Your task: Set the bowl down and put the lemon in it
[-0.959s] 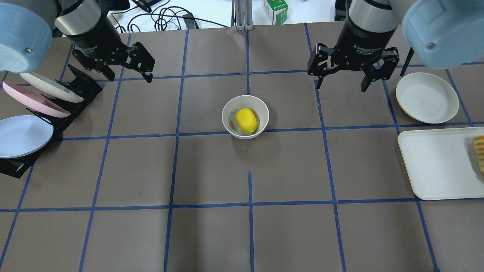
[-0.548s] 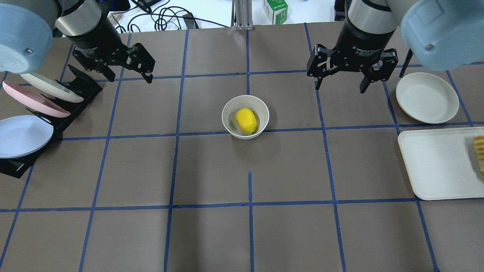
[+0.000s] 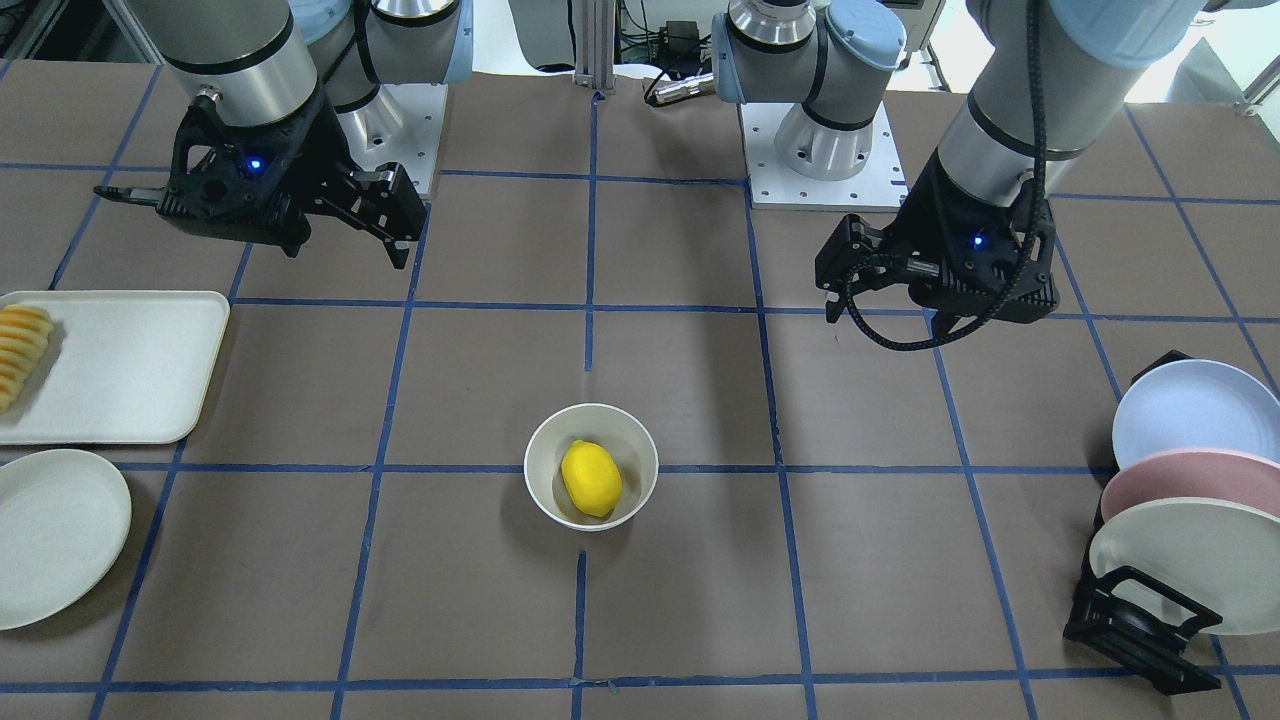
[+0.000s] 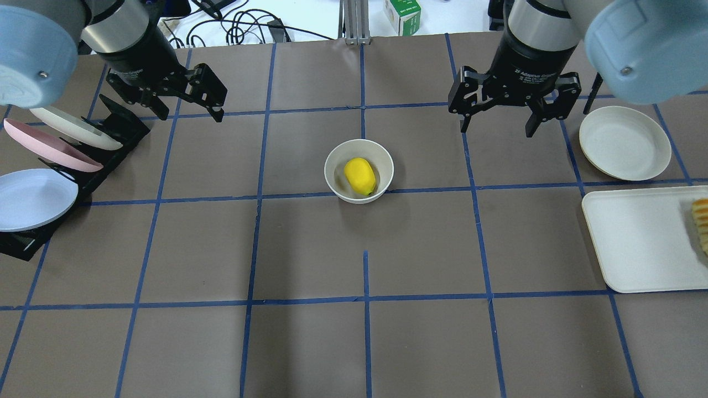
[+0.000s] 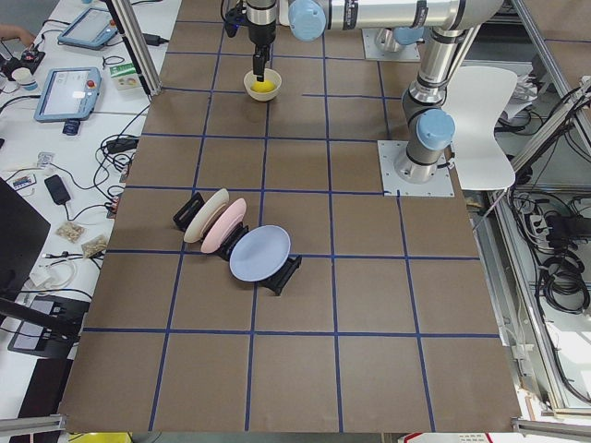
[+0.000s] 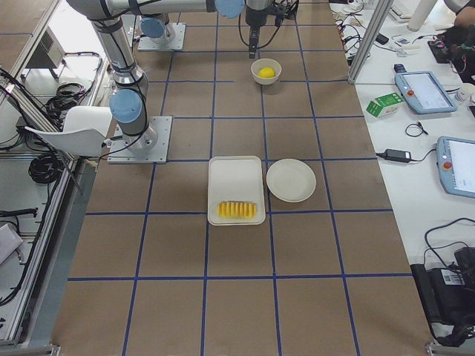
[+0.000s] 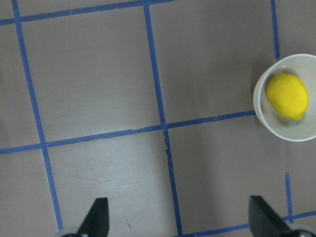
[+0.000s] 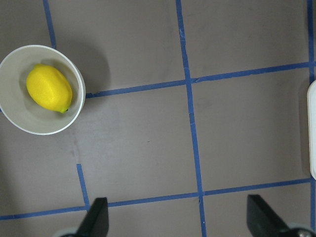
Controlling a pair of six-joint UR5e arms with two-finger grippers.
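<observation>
The cream-white bowl [image 4: 331, 168] stands upright near the table's middle, with the yellow lemon [image 4: 360, 176] lying inside it. Both also show in the front view, bowl [image 3: 545, 470] and lemon [image 3: 590, 480]. My left gripper [image 4: 191, 115] is open and empty, hovering far-left of the bowl. My right gripper [image 4: 496, 130] is open and empty, hovering far-right of it. The left wrist view shows open fingertips [image 7: 96, 219], with bowl [image 7: 260, 113] and lemon [image 7: 287, 96] at the right edge. The right wrist view shows bowl [image 8: 19, 123] and lemon [image 8: 49, 88] at the upper left.
A black rack [image 4: 119, 124] with cream, pink and blue plates stands at the left edge. A flat cream plate [image 4: 625, 142] and a white tray [image 4: 641, 243] with a ridged bread roll lie at the right edge.
My right gripper has stayed where it was. The left gripper, bowl and lemon have not visibly moved.
</observation>
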